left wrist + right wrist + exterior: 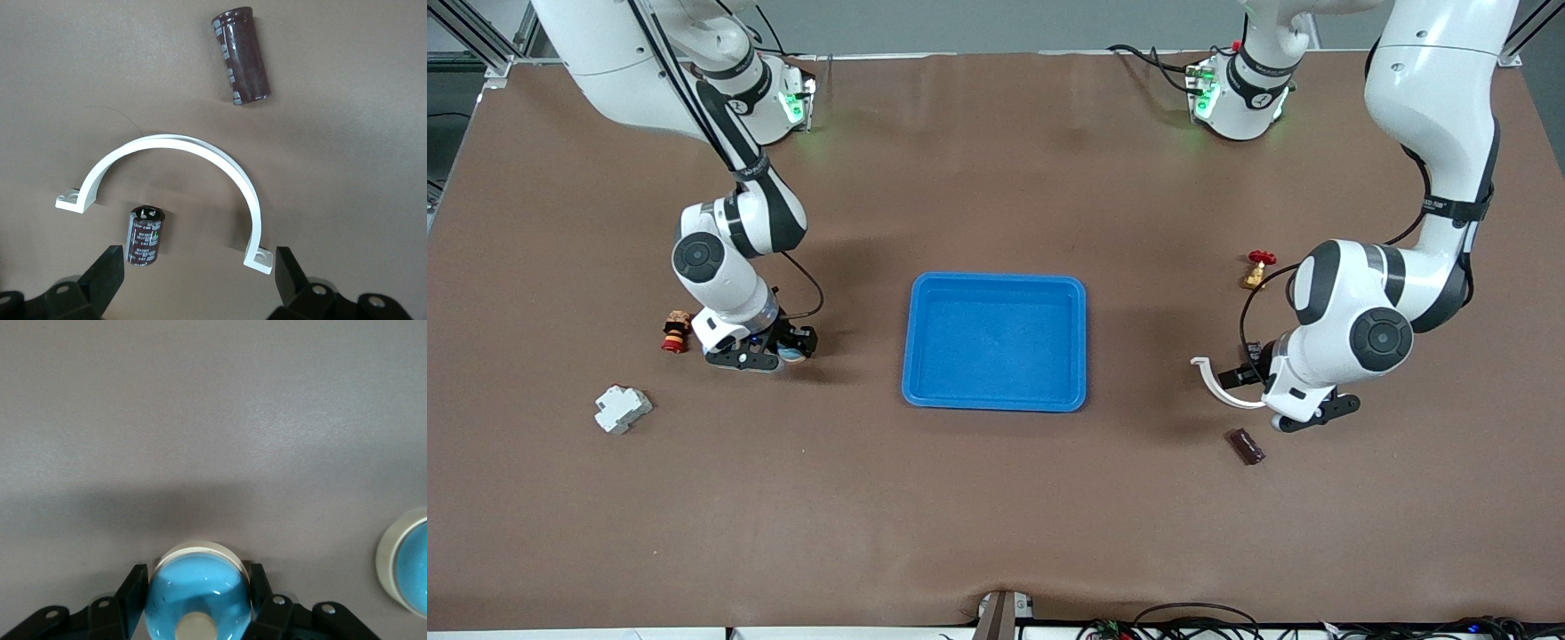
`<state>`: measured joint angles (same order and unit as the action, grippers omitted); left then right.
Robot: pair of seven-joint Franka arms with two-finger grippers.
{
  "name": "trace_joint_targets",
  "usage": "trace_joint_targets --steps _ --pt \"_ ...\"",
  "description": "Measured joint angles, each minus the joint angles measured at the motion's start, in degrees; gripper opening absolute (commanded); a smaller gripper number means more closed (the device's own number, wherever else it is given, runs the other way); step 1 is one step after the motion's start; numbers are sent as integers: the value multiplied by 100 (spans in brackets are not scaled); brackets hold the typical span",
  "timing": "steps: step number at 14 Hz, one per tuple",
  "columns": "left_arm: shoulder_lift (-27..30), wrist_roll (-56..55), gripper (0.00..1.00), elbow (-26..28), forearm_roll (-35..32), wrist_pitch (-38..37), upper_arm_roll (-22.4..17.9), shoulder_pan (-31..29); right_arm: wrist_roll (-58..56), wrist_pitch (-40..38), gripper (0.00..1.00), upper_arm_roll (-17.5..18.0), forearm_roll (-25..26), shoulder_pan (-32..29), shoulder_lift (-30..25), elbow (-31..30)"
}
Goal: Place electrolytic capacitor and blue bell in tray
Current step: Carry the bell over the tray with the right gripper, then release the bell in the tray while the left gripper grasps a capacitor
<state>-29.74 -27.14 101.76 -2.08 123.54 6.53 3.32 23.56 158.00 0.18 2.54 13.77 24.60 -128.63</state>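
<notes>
Nothing lies yet in the shallow bright-blue plastic tray [994, 341]: at its nine o'clock the right gripper [198, 600] clamps the glossy blue dome-shaped bell [197, 591] on the brown desk [996, 498], while at three o'clock the left gripper [200, 280] hovers spread above the small dark cylindrical electrolytic capacitor [145, 235].

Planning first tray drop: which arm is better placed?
Right: the right gripper is shut on the blue bell; the left gripper is open over the electrolytic capacitor, not gripping.
</notes>
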Motion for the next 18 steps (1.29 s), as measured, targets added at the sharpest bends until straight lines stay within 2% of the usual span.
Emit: trace_joint_targets --steps 3,6,8,13,18 --pt "98 9 100 171 -205 56 -2 -47 708 -485 0 58 0 484 -57 200" --pt "342 36 100 462 -288 126 -3 -86 1915 -1576 0 85 0 1313 -202 814" --pt "472 39 100 658 -292 165 -2 -84 2622 -1974 0 93 -31 1729 -256 1230" --pt "667 41 100 1358 -297 995 -3 -125 3118 -2045 0 91 -746 2162 -215 1642" --pt "689 115 100 1688 -357 1322 -3 -168 3484 -2033 0 89 -798 2324 178 1972"
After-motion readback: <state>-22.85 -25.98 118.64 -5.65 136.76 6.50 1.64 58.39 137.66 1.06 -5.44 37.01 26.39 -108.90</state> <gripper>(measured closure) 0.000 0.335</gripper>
